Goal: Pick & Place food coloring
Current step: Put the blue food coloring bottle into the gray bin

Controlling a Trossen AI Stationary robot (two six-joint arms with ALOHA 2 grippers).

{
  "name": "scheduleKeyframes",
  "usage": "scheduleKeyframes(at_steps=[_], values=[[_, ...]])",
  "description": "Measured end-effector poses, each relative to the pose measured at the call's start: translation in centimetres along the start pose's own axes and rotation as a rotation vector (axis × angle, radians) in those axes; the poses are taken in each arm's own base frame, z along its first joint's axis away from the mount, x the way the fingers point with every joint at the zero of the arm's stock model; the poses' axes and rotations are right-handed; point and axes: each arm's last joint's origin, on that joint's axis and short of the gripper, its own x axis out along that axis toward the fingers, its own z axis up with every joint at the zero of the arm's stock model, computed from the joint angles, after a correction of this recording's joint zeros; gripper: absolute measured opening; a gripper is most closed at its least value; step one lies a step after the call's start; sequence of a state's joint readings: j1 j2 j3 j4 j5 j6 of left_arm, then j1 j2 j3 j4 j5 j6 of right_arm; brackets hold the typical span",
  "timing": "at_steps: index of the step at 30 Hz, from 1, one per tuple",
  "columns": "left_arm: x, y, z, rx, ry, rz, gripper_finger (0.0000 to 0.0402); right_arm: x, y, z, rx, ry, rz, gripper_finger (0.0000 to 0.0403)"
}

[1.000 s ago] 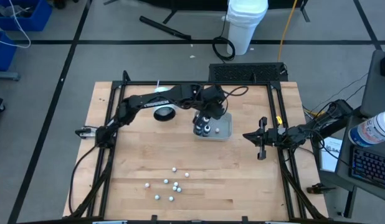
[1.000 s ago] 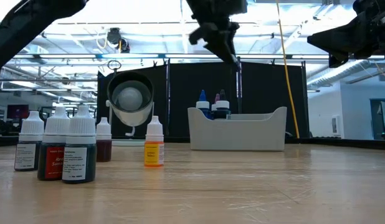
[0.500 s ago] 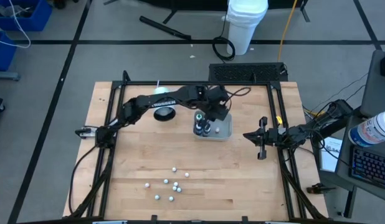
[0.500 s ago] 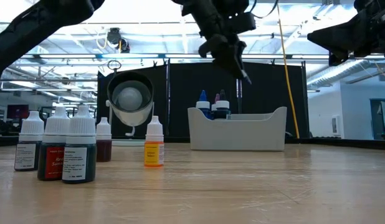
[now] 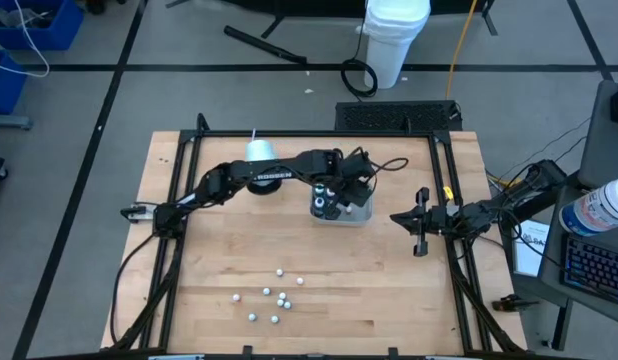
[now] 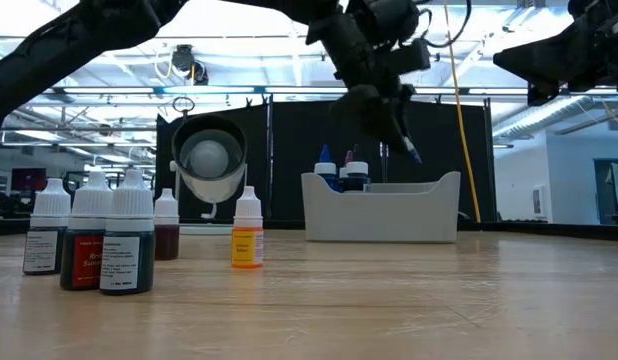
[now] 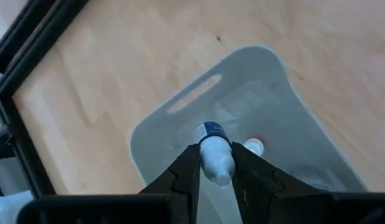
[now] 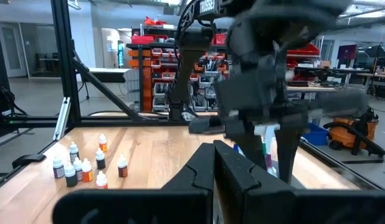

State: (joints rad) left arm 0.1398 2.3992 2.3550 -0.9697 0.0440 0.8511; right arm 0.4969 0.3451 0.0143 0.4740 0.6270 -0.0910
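The left tool [image 7: 214, 171] grips a white-capped food coloring bottle [image 7: 214, 152] cap-inward, hovering just over the grey tray [image 7: 180, 134] near the surface's far edge — likely held high to clear the wall before lowering it beside the bottles already inside. The right tool [image 5: 420, 235], fingers closed on nothing, waits near the right edge, while the remaining bottles [image 5: 274, 300] cluster toward the near edge.

The left arm [image 5: 259, 176] reaches across the table toward its far middle, wrist bent downward, and the left gripper [image 7: 212, 163] hangs tilted, its two dark fingers [image 7: 181, 175] clamped on a small white-capped bottle. The right arm [image 5: 489, 212] waits at the table's right edge, the right gripper [image 5: 421, 237] with fingers pressed together.
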Motion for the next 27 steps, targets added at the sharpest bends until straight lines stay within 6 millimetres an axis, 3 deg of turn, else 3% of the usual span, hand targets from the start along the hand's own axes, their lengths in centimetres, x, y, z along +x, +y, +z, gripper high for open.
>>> scheduleKeyframes(at_steps=[16,27], values=[[0.7,-1.9,1.8,0.378,0.044,0.015,0.0078,0.0,0.0,-0.1,0.02,0.009,0.001,0.0],[0.7,-3.4,3.3,0.032,0.039,0.023,0.0078,0.0,0.0,-0.3,0.008,0.025,0.003,0.0]])
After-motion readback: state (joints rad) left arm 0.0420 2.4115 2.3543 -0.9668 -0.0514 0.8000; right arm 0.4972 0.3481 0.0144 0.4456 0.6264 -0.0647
